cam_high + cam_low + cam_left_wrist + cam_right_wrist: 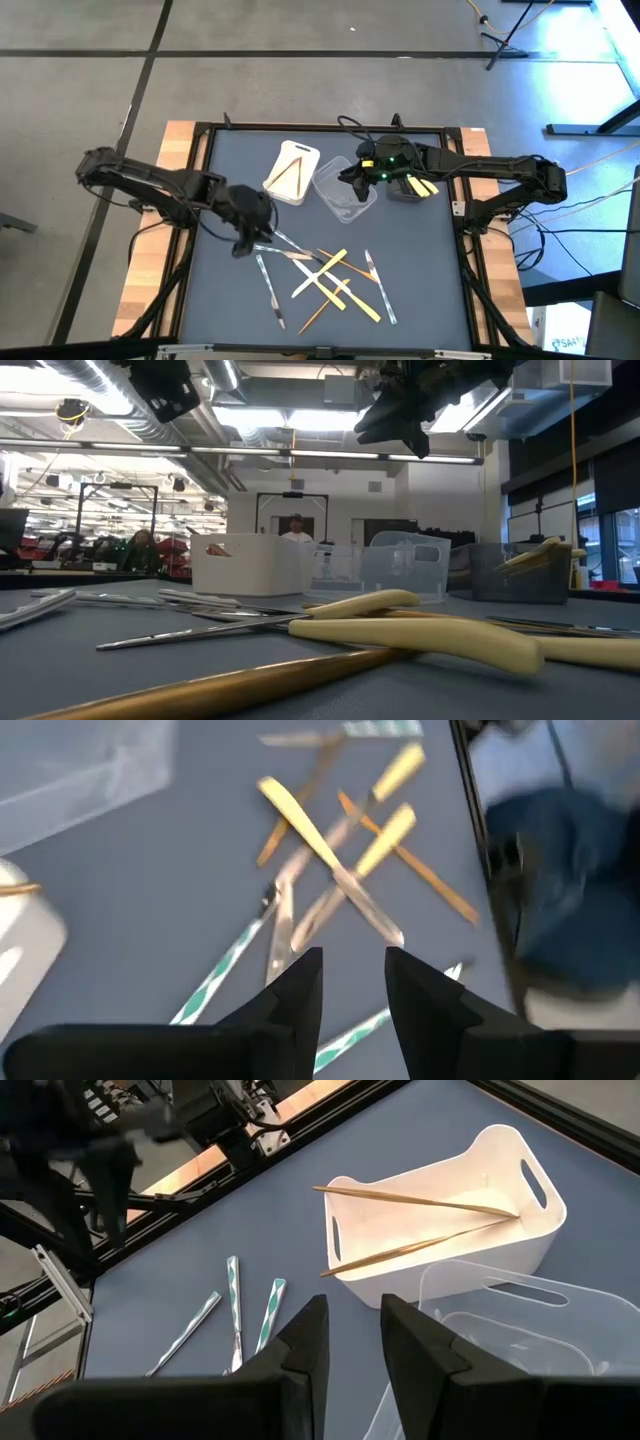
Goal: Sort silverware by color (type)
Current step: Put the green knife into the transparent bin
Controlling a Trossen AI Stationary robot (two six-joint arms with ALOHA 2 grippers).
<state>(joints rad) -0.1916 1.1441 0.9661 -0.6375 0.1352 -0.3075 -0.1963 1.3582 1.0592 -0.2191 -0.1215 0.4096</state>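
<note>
My left gripper (353, 982) hovers empty, fingers slightly apart, over the scattered silverware (325, 280). My right gripper (350, 1335), likewise parted, hangs above the clear tub (345, 190).

part of a brand name on the white box at the high view's lower right; no other readable text, labels or signs

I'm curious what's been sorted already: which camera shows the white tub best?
The right wrist view: the white tub looks large there, two tan utensils resting inside. The high view shows it small; the low view only its side; the left wrist view a corner.
</note>
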